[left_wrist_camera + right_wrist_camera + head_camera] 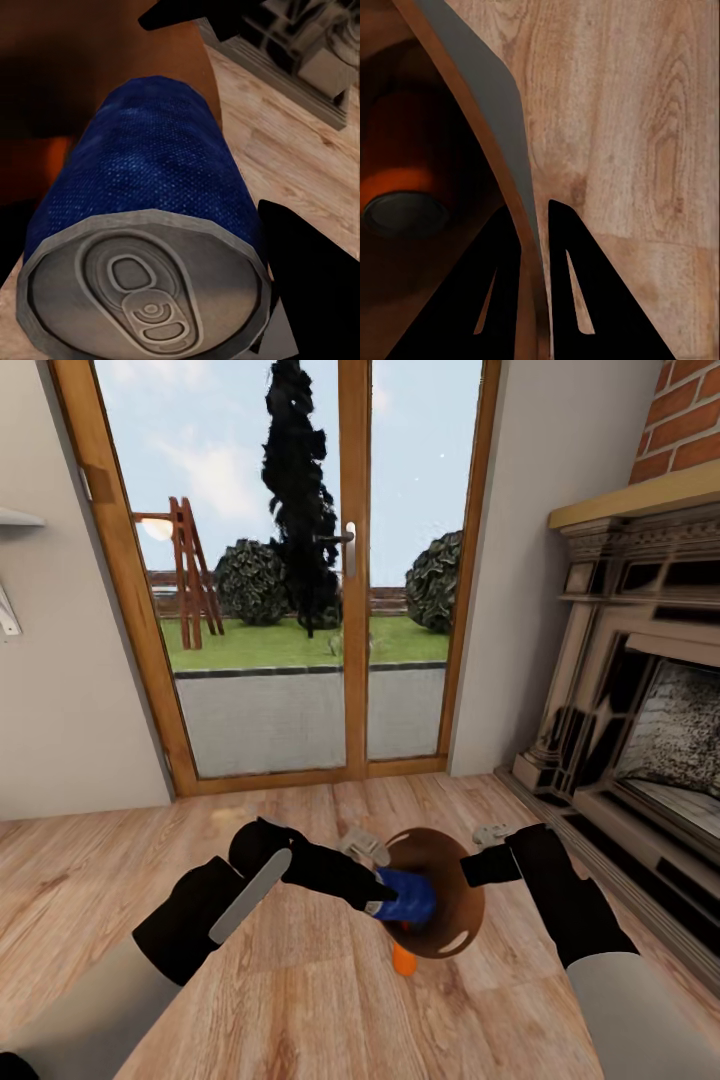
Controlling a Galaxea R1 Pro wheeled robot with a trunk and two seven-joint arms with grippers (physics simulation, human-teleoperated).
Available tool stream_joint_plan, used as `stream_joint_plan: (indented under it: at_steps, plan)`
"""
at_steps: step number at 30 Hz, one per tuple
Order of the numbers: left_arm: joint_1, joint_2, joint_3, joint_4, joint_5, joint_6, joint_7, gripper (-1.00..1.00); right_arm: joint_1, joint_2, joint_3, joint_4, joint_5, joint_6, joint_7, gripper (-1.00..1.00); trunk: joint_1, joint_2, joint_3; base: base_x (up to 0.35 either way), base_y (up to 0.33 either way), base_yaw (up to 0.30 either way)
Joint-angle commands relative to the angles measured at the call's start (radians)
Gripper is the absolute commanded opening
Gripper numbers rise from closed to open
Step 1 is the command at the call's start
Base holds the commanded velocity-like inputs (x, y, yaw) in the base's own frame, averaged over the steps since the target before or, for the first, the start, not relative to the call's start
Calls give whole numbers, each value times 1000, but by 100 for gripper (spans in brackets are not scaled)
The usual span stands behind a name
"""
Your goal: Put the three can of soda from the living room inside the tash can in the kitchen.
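Head view: still in the living room, left gripper (378,903) clamped on the blue can (408,898) at the mouth of the tash can (470,905), right gripper (478,867) pinching its far rim. Left wrist: blue can (142,247) held over the brown interior, not yet released. Right wrist: fingers (577,300) straddling the rim (480,97), orange can (405,187) already inside; third can unaccounted for, kitchen trip remaining.

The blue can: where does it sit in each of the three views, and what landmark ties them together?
Head view: blue can low centre, at the bin's mouth, in the left gripper.
Left wrist view: fills the middle, silver top nearest.
Right wrist view: I can't find it; an orange can lies inside.
Shared landmark: the bin's brown inside.
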Motion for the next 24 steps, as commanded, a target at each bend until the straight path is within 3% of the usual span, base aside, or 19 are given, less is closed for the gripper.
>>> stream_joint_plan:
  at_steps: [1, 12, 24]
  plan:
    - [0, 0, -2, 2, 4, 1, 8, -100, 0, 1, -1, 0, -16, 4, 3, -100, 0, 0, 0, 0, 0, 0]
    - [0, -16, -34, 12, 4, 1, 74, -100, 0, 19, 0, 0, 4, 4, 3, -100, 0, 0, 0, 0, 0, 0]
    - [0, -44, -39, 14, 5, 1, 137, -100, 0, 21, 0, 0, 5, 4, 3, -100, 0, 0, 0, 0, 0, 0]
